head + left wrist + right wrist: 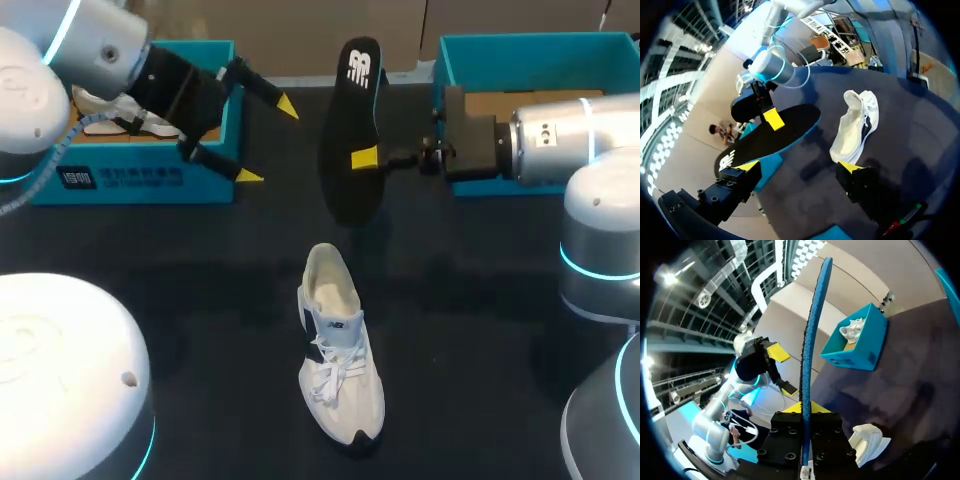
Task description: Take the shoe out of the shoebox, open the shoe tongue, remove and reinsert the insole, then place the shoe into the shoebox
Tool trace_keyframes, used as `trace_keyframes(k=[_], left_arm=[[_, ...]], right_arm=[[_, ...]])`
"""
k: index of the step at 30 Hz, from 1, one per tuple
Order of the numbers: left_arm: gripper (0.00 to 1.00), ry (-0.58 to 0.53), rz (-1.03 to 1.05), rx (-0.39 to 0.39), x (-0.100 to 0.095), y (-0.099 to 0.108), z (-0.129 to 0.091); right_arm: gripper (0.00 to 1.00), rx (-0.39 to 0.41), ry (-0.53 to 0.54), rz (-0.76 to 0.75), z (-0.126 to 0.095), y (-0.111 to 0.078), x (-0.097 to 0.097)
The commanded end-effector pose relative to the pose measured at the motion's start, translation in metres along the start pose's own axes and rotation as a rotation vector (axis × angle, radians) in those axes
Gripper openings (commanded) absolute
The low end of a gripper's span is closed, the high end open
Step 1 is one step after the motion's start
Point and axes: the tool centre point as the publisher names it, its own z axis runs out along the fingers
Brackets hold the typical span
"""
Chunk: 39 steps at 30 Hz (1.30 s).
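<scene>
Pinching the black insole [355, 110] edge-on in the right claw [363, 157], held it above the heel of the white shoe [338, 350], roughly along its length, with the left claw [267, 140] wide open, empty, farther off.

White logo mark at the far end of the black insole [352, 120]. Dark white-printed label on the near wall of the left shoebox [150, 180]: print illegible. Dark emblem on the side of the white shoe [338, 360]: illegible.

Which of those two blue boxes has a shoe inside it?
The box at the left: a white shoe lies in it. The right box shows only bare brown card where its inside is visible.
</scene>
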Motion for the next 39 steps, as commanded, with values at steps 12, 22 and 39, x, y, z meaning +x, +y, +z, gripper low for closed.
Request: trace_keyframes(k=[12,22,39], left_arm=[[1.0,0.261,-0.567,-0.402,0.064,-0.016,0.026],[1.0,0.266,-0.593,-0.403,0.067,-0.014,0.031],[1.0,0.288,-0.791,-0.385,0.134,-0.005,0.078]], right_arm=[[0.0,0.002,-0.013,-0.131,0.007,-0.031,-0.015],[0.0,0.002,-0.013,-0.131,0.007,-0.031,-0.015],[0.0,-0.043,0.054,-0.146,0.03,-0.055,-0.049]])
